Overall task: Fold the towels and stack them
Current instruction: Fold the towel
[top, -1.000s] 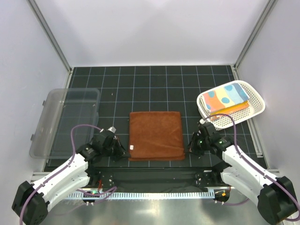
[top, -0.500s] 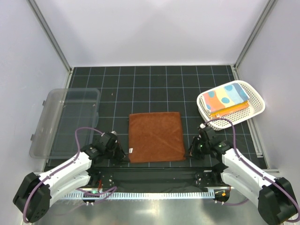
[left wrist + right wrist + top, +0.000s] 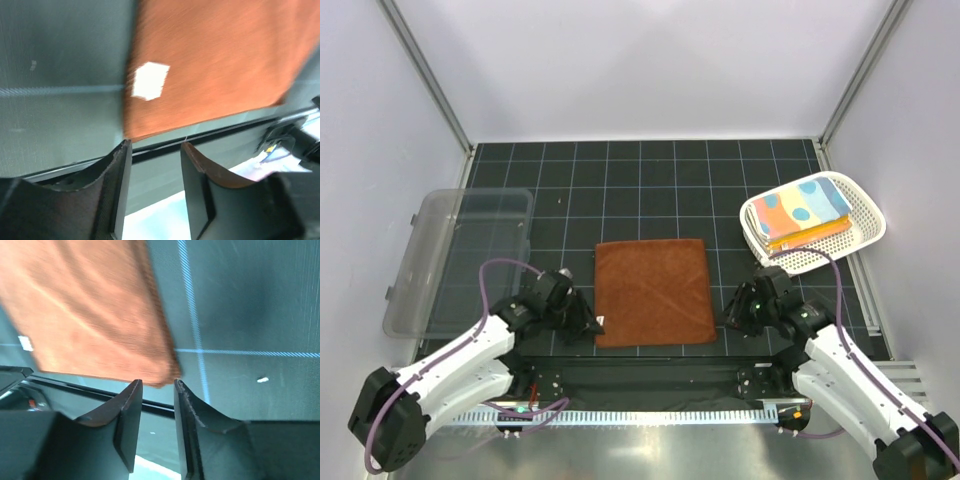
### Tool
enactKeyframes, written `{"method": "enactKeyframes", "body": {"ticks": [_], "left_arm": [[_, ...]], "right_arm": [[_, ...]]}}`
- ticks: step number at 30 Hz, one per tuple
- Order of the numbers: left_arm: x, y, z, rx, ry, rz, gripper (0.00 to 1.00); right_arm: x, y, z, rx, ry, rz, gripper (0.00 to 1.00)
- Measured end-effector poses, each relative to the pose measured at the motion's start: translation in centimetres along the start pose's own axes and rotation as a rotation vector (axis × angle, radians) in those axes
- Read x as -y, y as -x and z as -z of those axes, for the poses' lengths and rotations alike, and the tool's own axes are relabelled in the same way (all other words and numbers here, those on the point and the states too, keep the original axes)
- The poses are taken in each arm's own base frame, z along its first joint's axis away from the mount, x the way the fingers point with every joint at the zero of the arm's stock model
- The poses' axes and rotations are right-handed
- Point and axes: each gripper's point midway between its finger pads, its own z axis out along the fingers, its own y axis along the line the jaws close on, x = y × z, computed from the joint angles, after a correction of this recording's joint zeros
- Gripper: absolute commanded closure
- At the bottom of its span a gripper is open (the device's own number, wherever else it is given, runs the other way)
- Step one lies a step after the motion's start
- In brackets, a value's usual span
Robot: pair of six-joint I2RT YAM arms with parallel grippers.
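Note:
A rust-brown towel (image 3: 652, 290) lies flat as a folded square in the middle of the black gridded mat. My left gripper (image 3: 588, 322) sits low at its near-left corner, open, with nothing between the fingers. In the left wrist view the towel (image 3: 215, 65) with its white tag (image 3: 149, 80) ends just beyond my left gripper (image 3: 152, 147). My right gripper (image 3: 728, 318) is at the near-right corner, open by a narrow gap and empty. The towel corner (image 3: 85, 310) lies just past my right gripper (image 3: 157, 385). More folded towels (image 3: 805, 208), blue-and-orange patterned over yellow-orange, sit in the basket.
The white perforated basket (image 3: 865, 228) stands at the right, behind my right arm. A clear plastic bin (image 3: 460, 260) lies at the left edge of the mat. The mat's near edge and the metal rail run just on the near side of both grippers.
Both grippers have gone from shut to open at the towel's near corners. The doubled near edge of the towel now lies flat on the mat.

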Motion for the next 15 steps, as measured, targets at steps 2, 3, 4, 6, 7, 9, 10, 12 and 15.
{"method": "enactKeyframes", "body": {"ticks": [2, 3, 4, 6, 7, 9, 10, 12, 15], "left_arm": [[2.1, 1.9, 1.3, 0.061, 0.003, -0.036, 0.50], [3.3, 3.1, 2.1, 0.100, 0.000, -0.055, 0.50], [4.9, 4.6, 2.8, 0.150, -0.006, -0.078, 0.50], [7.8, 7.3, 4.0, 0.232, -0.030, -0.115, 0.50], [8.9, 8.5, 4.2, 0.262, -0.032, -0.130, 0.51], [10.6, 10.5, 4.0, 0.309, -0.029, -0.156, 0.51], [11.0, 11.6, 3.4, 0.322, -0.009, -0.170, 0.52], [11.3, 13.6, 1.8, 0.330, 0.043, -0.191, 0.53], [10.5, 16.3, -1.5, 0.304, 0.130, -0.201, 0.54]], "right_arm": [[-1.2, 1.0, 0.8, 0.026, 0.022, 0.002, 0.62], [-2.0, 1.5, 1.0, 0.036, 0.039, 0.004, 0.65], [-2.9, 2.0, 1.1, 0.042, 0.059, 0.007, 0.66], [-4.1, 2.6, 0.5, 0.026, 0.086, 0.006, 0.67], [-4.6, 2.7, 0.1, 0.015, 0.098, 0.006, 0.66], [-4.7, 2.4, -0.9, -0.023, 0.098, 0.003, 0.67], [-4.6, 2.1, -1.4, -0.040, 0.099, 0.002, 0.67], [-4.0, 1.3, -2.2, -0.069, 0.101, 0.000, 0.67], [-2.6, -0.1, -3.0, -0.098, 0.090, -0.004, 0.67]]}}
